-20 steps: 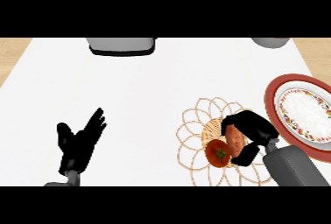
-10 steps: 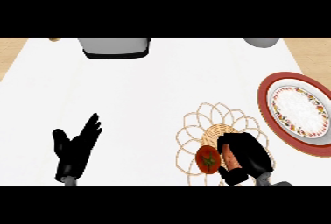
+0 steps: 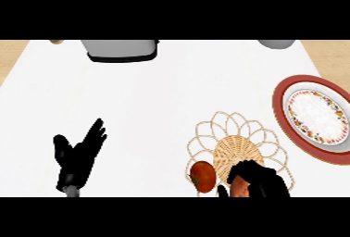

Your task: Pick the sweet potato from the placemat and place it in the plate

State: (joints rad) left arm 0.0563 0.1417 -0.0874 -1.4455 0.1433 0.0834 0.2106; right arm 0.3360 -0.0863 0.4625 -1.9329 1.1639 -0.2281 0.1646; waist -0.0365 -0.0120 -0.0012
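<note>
One view only — from the robot's head, looking steeply down on the white counter [image 3: 171, 102], fairly near — forearms enter from the lower edge.

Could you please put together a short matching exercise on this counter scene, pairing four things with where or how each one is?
Things:
1. left hand
2. right hand
3. plate
4. tomato

Places or states:
A. at the counter's right edge, red-rimmed, nothing lying in it
B. open, fingers up, resting at the lower left
C. on the placemat's lower left edge
D. curled over the sweet potato at the placemat's lower part

Pairs: 1-B, 2-D, 3-A, 4-C
</note>
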